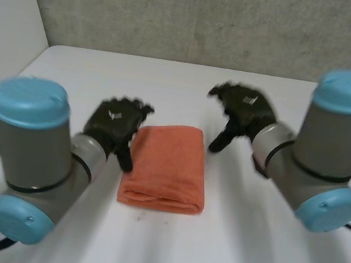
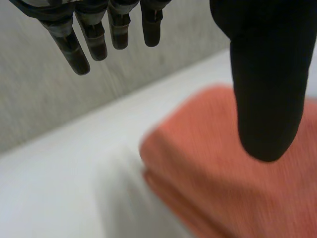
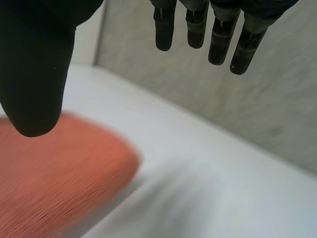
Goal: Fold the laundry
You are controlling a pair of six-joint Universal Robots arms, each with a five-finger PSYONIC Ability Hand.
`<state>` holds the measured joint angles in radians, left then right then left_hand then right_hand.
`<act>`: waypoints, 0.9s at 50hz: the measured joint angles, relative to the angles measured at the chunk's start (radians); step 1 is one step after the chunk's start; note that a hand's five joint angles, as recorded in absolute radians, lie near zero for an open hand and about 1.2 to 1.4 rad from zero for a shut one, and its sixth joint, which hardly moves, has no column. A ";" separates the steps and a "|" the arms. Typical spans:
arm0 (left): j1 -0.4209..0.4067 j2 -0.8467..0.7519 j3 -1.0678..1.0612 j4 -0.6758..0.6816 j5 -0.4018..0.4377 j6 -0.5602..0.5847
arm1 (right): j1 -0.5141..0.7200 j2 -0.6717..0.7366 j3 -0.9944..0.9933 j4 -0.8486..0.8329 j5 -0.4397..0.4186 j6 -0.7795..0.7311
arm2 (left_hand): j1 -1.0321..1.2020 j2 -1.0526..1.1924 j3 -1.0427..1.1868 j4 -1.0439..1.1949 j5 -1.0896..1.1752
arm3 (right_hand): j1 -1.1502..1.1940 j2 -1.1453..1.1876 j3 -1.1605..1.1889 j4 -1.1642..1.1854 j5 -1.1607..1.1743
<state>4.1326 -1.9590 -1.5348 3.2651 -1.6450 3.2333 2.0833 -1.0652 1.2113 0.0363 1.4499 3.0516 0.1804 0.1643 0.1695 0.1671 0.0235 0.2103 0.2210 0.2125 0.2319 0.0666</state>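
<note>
Lying folded at the middle of the white table (image 1: 243, 249), the orange towel (image 1: 166, 167) is flanked by both hands. The left hand (image 1: 115, 125) is seen just beside its ten o'clock edge, the right hand (image 1: 246, 109) near its two o'clock corner, both with fingers spread and empty.

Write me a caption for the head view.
Folded orange towel on white table, open left hand and right hand flanking it.
</note>
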 measured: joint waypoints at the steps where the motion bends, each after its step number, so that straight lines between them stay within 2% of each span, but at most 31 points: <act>1: 0.000 0.033 0.004 -0.002 0.001 -0.001 | -0.006 -0.029 0.001 -0.007 0.021 0.001 | 0.000 0.000 0.000 0.000 0.000 | 0.000 0.000 0.000 0.000 0.000; 8: 0.021 0.216 0.060 -0.011 0.000 -0.003 | -0.062 -0.226 0.013 -0.071 0.194 -0.007 | 0.000 0.000 0.000 0.000 0.000 | 0.000 0.000 0.000 0.000 0.000; 11: 0.047 0.259 0.083 -0.031 -0.001 -0.004 | -0.084 -0.274 0.017 -0.075 0.225 -0.012 | 0.000 0.000 0.000 0.000 0.000 | 0.000 0.000 0.000 0.000 0.000; 15: 0.129 0.318 0.135 -0.112 0.003 -0.028 | -0.137 -0.345 0.031 -0.038 0.247 -0.039 | 0.000 0.000 0.000 0.000 0.000 | 0.000 0.000 0.000 0.000 0.000; 21: 0.211 0.339 0.195 -0.219 0.036 -0.079 | -0.170 -0.366 0.041 0.015 0.238 -0.071 | 0.000 0.000 0.000 0.000 0.000 | 0.000 0.000 0.000 0.000 0.000; 31: 0.253 0.335 0.224 -0.264 0.156 -0.108 | -0.168 -0.360 0.046 0.026 0.158 -0.074 | 0.000 0.000 0.000 0.000 0.000 | 0.000 0.000 0.000 0.000 0.000; 36: 0.255 0.334 0.219 -0.259 0.167 -0.106 | -0.165 -0.356 0.052 0.023 0.112 -0.072 | 0.000 0.000 0.000 0.000 0.000 | 0.000 0.000 0.000 0.000 0.000; 45: 0.254 0.332 0.196 -0.246 0.166 -0.105 | -0.157 -0.348 0.086 0.015 0.093 -0.076 | 0.000 0.000 0.000 0.000 0.000 | 0.000 0.000 0.000 0.000 0.000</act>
<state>4.3869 -1.6274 -1.3387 3.0193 -1.4791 3.1280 1.9261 -1.4131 1.2970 0.0510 1.5433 2.9752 0.1804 0.1642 0.1696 0.1671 0.0235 0.2103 0.2209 0.2125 0.2319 0.0666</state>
